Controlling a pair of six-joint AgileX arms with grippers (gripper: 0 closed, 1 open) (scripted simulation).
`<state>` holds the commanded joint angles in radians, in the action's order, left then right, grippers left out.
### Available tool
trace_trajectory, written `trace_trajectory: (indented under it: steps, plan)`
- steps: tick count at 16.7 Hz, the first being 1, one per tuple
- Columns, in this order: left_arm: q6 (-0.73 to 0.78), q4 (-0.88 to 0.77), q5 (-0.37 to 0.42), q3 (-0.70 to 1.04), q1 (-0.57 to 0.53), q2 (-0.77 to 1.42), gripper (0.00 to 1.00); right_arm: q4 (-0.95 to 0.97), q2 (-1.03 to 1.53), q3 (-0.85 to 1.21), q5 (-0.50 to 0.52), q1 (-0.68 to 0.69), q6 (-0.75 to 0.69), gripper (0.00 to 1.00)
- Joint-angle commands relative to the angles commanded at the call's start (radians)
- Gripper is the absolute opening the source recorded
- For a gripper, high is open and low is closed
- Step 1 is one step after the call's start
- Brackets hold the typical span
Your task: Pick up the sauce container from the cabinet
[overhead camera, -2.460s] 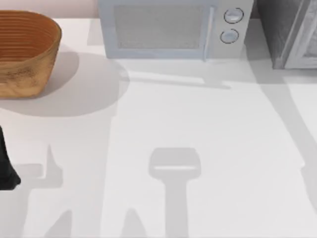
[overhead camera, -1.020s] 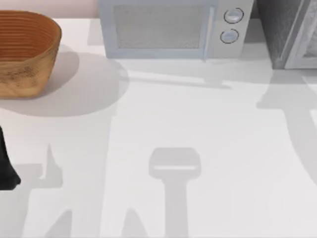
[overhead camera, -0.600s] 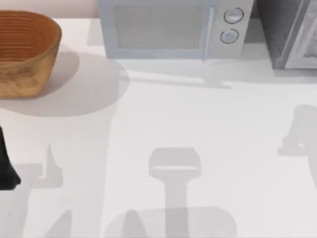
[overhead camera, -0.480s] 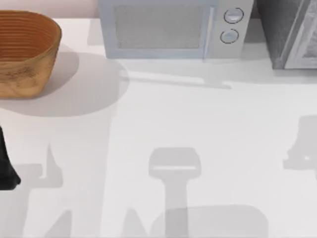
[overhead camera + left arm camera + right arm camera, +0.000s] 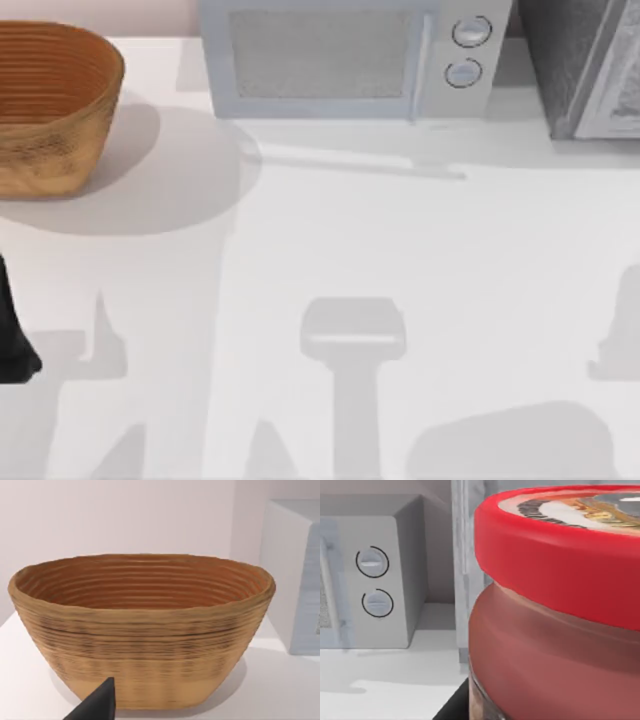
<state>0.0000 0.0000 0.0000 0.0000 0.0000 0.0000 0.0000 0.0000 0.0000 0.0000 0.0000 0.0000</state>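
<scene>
Right wrist view: a small cylindrical sauce container [image 5: 555,630] with a red round lid and a dark reddish body is being seen very close to the camera, off the white table [image 5: 385,680], with the pale emblem partly showing on the lid.
Sauce container position: it is being carried in front of the large dark speckled grey cabinet [image 5: 465,555], whose pale frame is rising just behind it; it is judged to be clear of the cabinet.
Right claw: whether the fingers are clenched on the jar cannot be told, though a hold is being suggested by how close and how high the jar is sitting.
Top view, cabinet: the cabinet [image 5: 575,60] is standing at about 1 o'clock on the table [image 5: 400,230], with its pale framed door panel at the frame's edge.
Top view, neighbours: a light-grey boxy microwave with two round knobs [image 5: 350,55] is standing at 12 o'clock, just beside the cabinet; a brown woven oval basket [image 5: 55,105] is resting at 10 o'clock.
Left arm: a dark part of it [image 5: 12,330] is being kept parked at 9 o'clock; its wrist camera is being aimed at the basket [image 5: 142,630], with one dark fingertip [image 5: 97,705] showing.
Left claw: its state cannot be told.
Progress: the pick-up is being judged largely done, since the jar is being held aloft outside the cabinet.
Remaining: probably only steadying the jar.
</scene>
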Motion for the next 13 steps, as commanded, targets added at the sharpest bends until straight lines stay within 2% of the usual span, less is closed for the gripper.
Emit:
trace_trajectory:
  steps: [7,13]
  plan:
    - [0.000,0.000,0.000,0.000,0.000,0.000,1.00,0.027,0.031,0.015,-0.002,0.021,0.001,0.00]
    - [0.000,0.000,0.000,0.000,0.000,0.000,1.00,0.308,0.329,0.144,-0.013,0.188,-0.005,0.00]
